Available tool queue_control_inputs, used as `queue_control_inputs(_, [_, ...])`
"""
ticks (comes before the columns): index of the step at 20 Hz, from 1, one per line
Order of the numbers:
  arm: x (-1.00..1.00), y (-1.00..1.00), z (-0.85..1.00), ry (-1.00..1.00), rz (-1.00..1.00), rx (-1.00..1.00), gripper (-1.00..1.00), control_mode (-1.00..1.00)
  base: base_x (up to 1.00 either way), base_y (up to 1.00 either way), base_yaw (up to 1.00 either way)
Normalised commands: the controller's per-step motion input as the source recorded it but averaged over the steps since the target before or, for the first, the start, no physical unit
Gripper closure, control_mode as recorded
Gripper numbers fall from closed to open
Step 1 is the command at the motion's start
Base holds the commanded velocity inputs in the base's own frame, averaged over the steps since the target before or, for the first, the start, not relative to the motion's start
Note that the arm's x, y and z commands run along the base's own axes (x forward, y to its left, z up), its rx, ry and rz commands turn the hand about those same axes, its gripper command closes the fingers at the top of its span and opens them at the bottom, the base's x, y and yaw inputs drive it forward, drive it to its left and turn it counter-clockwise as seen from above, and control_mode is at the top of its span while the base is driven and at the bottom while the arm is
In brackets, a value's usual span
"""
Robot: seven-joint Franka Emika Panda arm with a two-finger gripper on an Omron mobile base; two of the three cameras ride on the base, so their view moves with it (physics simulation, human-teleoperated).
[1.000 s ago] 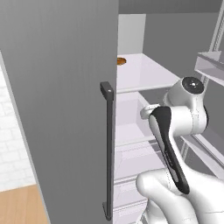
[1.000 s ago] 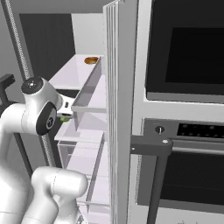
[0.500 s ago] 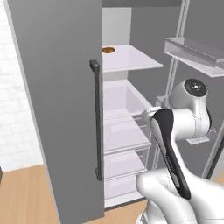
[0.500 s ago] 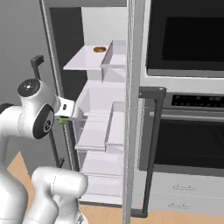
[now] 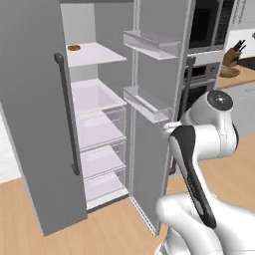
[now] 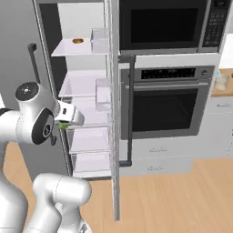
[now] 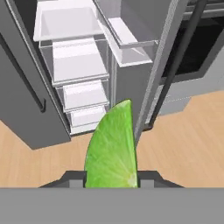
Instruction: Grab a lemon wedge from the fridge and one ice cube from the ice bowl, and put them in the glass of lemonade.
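Holding: the gripper [image 7: 111,177] is closed on the lemon wedge [image 7: 111,146], a bright yellow-green slice standing point-up between the two dark fingertips in the hand view.

Wedge, from the side: a small green speck shows at the end of the hand [image 6: 68,119] in the right base view, in front of the open fridge.

Fridge [image 5: 30,124]: only the right grey door stands open, with the white shelves, clear drawers and door bins on show beyond the hand.

Top shelf: a small flat brown round thing [image 5: 73,48] sits alone near the back.

Oven column [image 6: 166,95]: black-fronted, just beside the fridge on its right.

Glass of lemonade [image 6: 221,82]: a short clear tumbler on the wooden counter past the oven, well apart from the hand.

Ice bowl [image 5: 229,72]: a shallow brown bowl on the far counter in the left base view, just below a dark knife block [image 5: 232,55].

Done so far: the wedge is out of the fridge and in the grip.

Left to do: by the look of it, carry the wedge across to the glass and drop it in, then fetch one ice cube from the bowl and add that too. The right fridge door is not yet shut.
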Motion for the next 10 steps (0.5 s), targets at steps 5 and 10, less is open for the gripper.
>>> queue_control_inputs(5, [0.00, 0.00, 0.00, 0.00, 0.00, 0.00, 1.00, 1.00, -0.34, -0.57, -0.67])
queue_control_inputs(10, [0.00, 0.00, 0.00, 0.00, 0.00, 0.00, 1.00, 1.00, 0.00, -0.80, -0.72])
